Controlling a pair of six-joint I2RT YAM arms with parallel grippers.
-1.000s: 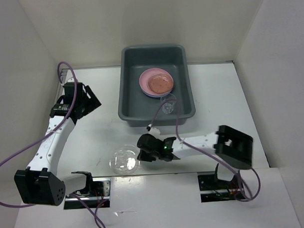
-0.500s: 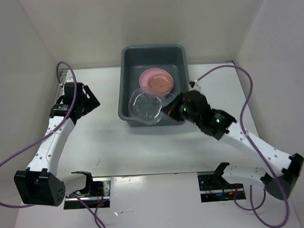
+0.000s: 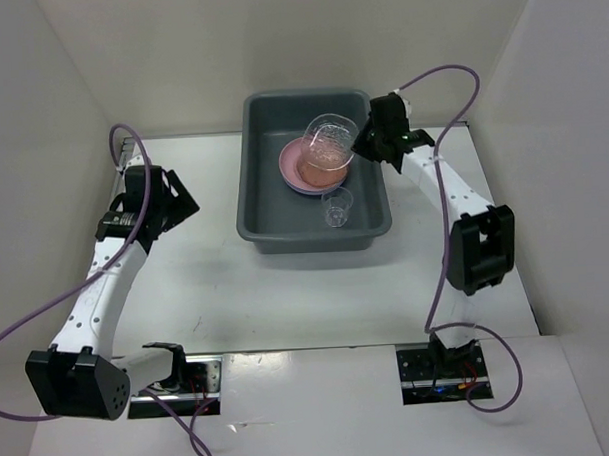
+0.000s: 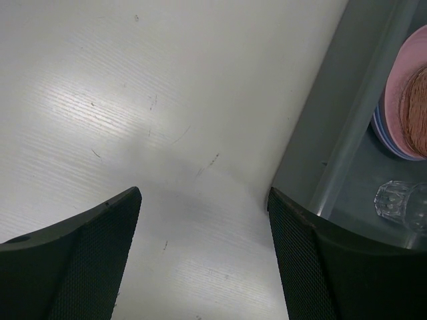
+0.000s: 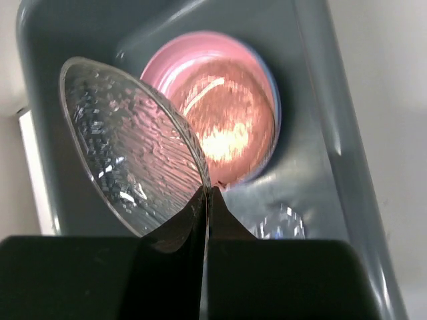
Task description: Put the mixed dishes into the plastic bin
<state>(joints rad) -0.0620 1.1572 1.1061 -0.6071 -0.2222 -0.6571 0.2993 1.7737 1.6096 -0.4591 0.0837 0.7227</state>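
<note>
The left pincer (image 4: pixel 203 200) hangs over the bare white table (image 4: pixel 133 100), its two dark fingers (image 4: pixel 87 260) standing wide apart with nothing between them. Just past its right-hand finger runs the long side wall of the dark grey bin (image 4: pixel 347 127), which sits toward the back of the table. The pincer itself is outside the bin.

Inside the bin, a clear cup (image 3: pixel 336 208) stands upright on the floor, near the front wall. Beyond the cup lies a pink plate (image 3: pixel 295 174), stacked on a blue plate (image 4: pixel 381 133) that shows only a sliver of rim. A small peach dish (image 3: pixel 320 169) rests in the pink plate.

Farther back, the right arm reaches across the bin's right rim. The right pincer (image 3: pixel 358 143) has its fingers (image 5: pixel 220 213) pressed together on the edge of a clear dish (image 3: pixel 329 137) with a textured surface, pinching its rim. The clear dish is tilted steeply and held in the air on the bin side of the pincer, over the stacked plates. From the wrist camera, the clear dish rises up and to the left from the fingertips. The plates lie beyond it, and the cup sits just to the right of the tips. Whether the clear dish touches the stack below cannot be told.
</note>
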